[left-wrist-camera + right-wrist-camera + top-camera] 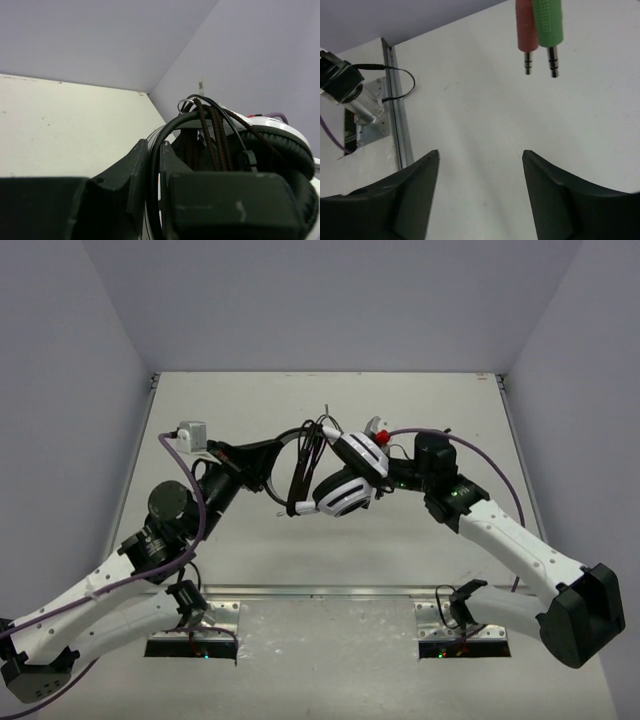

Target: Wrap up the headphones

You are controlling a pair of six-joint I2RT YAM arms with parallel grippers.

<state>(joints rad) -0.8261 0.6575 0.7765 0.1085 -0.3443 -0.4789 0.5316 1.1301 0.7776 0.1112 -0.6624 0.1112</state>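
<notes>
The headphones point(345, 490) hang above the middle of the table, white-and-black ear cups to the right, cord looped several times around the headband. My left gripper point(281, 460) is shut on the thin black headband point(156, 150), which runs between its fingers; the cord loops point(216, 135) and one padded ear cup point(282, 147) sit just beyond. My right gripper point(393, 470) is close to the ear cups on their right, open point(481, 155), with only bare table between its fingers. The pink plug point(526, 35) and green plug point(549, 35) dangle above and ahead of it, untouched.
A metal rail point(395, 115) runs along the table's near edge point(330, 592), with a camera mount point(345, 85) and a thin black wire beside it. Grey walls enclose the table on three sides. Purple robot cables point(195, 505) trail along both arms.
</notes>
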